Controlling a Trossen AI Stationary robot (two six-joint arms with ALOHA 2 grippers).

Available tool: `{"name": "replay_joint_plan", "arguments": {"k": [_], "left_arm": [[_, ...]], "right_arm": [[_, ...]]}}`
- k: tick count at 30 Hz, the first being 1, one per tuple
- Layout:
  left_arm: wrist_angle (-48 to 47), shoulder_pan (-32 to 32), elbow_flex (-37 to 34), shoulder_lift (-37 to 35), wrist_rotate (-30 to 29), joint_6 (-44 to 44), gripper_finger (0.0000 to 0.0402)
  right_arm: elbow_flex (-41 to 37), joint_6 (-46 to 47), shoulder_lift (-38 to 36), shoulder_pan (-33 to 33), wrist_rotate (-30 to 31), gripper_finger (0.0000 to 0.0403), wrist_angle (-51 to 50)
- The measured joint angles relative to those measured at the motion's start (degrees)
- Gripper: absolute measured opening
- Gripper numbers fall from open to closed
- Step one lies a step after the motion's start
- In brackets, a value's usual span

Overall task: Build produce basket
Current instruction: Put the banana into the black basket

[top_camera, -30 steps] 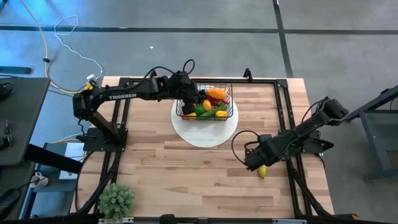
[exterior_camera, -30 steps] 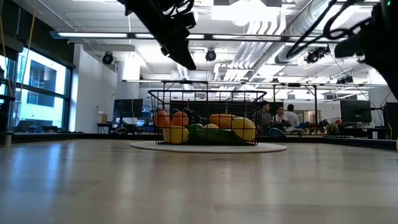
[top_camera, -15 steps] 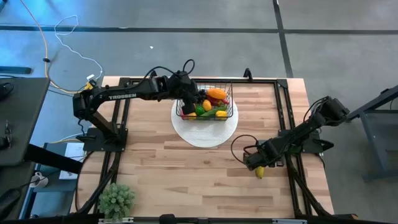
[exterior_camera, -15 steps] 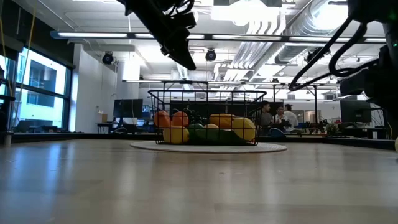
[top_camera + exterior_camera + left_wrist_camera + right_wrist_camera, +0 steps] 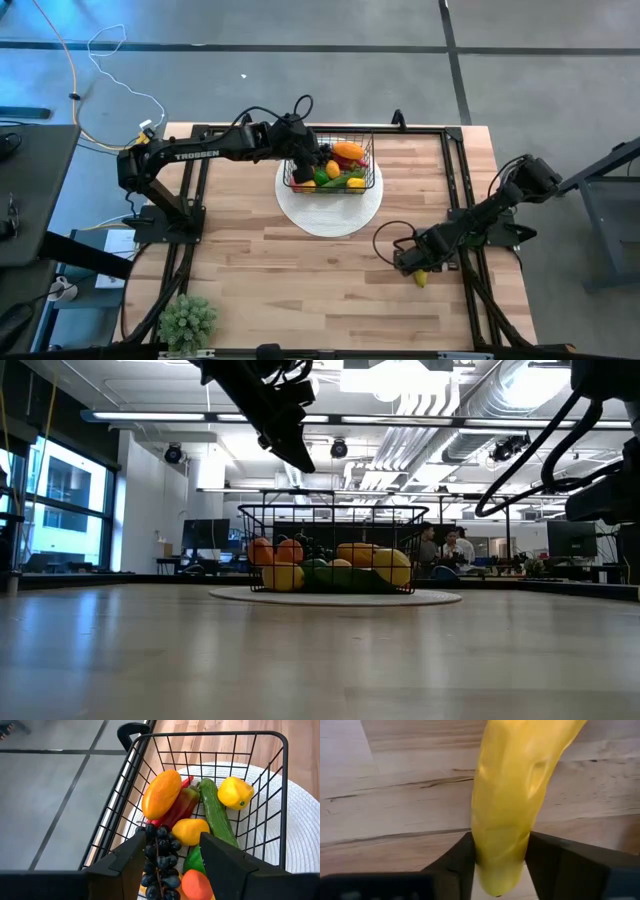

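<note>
The black wire basket stands on a round white plate at the table's far middle. It holds orange pieces, lemons, a cucumber, a red chilli and dark grapes. My left gripper hangs open just above the basket's left end, over the grapes, touching nothing; the low view shows it clear of the rim. My right gripper is low over the table's right side, shut on a yellow banana. My right gripper pinches the banana between its two fingers near one end. It comes slanting down from the table's right, far side. The rest of the banana runs forward from the fingers, over the wooden table top; whether it is lifted I cannot tell.
A spiky green potted plant stands at the near left corner. Bare wood stretches between the plate and the near edge. Black frame rails run along the table's left and right sides. People stand in the room far behind the basket.
In the low view my right arm has come down toward the table at the right. In the high view its gripper and the banana have stayed almost in place. My left arm and the basket have kept still.
</note>
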Motion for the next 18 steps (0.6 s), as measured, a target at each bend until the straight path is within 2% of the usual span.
{"name": "replay_joint_plan", "arguments": {"k": [3,10,13,18], "left_arm": [[0.0,0.0,0.0,0.0,0.01,-1.1,0.0175],[0.02,0.0,0.0,0.0,0.02,-1.52,0.0175],[0.02,0.0,0.0,0.0,0.02,-2.69,0.0175],[0.0,0.49,0.0,0.0,0.04,-6.37,0.0175]], "right_arm": [[0.0,-0.09,0.0,0.0,0.06,0.0095,-1.15],[0.8,-1.17,0.09,0.0,1.37,0.0093,-1.33],[2.99,-2.73,0.09,0.0,4.81,0.0091,-1.14],[8.55,-7.1,0.09,-0.92,14.27,0.0091,-1.31]]}}
